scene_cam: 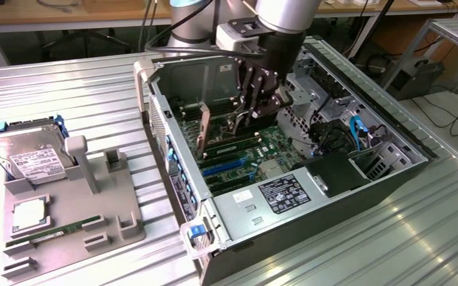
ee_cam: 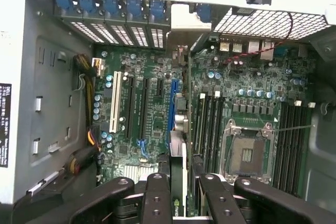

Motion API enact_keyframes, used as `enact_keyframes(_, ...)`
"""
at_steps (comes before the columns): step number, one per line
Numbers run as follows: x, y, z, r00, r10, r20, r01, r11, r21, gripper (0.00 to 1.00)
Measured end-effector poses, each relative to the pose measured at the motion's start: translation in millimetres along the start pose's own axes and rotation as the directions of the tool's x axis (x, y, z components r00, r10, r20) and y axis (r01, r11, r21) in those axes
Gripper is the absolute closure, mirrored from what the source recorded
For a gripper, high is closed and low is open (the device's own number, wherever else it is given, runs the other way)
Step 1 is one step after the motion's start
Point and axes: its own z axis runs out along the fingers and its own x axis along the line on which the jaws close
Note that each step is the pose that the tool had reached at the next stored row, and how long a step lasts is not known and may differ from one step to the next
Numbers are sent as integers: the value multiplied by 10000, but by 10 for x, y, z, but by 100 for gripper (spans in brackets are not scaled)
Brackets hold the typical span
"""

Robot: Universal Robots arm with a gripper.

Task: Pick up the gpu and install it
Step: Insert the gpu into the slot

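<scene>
One flat dark gpu card, clenched edge-on in the black claw, hangs over the long blue motherboard slot — keep it upright, press evenly.

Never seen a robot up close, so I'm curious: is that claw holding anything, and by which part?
Yes. The gripper holds the gpu, a card seen edge-on, pinched by its upper edge.
</scene>
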Motion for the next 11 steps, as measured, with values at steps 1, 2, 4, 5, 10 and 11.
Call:
enact_keyframes(1, -1, 6, 8, 10000, 7, 15, -7, 10000, 1, 74)
enact_keyframes(2, -1, 11, 16, 10000, 14, 29, -14, 10000, 2, 74)
enact_keyframes(4, 0, 31, 47, 10000, 24, 44, -25, 10000, 3, 74)
enact_keyframes(5, 3, 43, 66, 10000, 24, 46, -24, 10000, 4, 74)
enact_keyframes(10, 32, 109, 173, 10000, 25, 50, -25, 10000, 5, 74)
enact_keyframes(11, 45, 122, 203, 10000, 24, 50, -24, 10000, 5, 74)
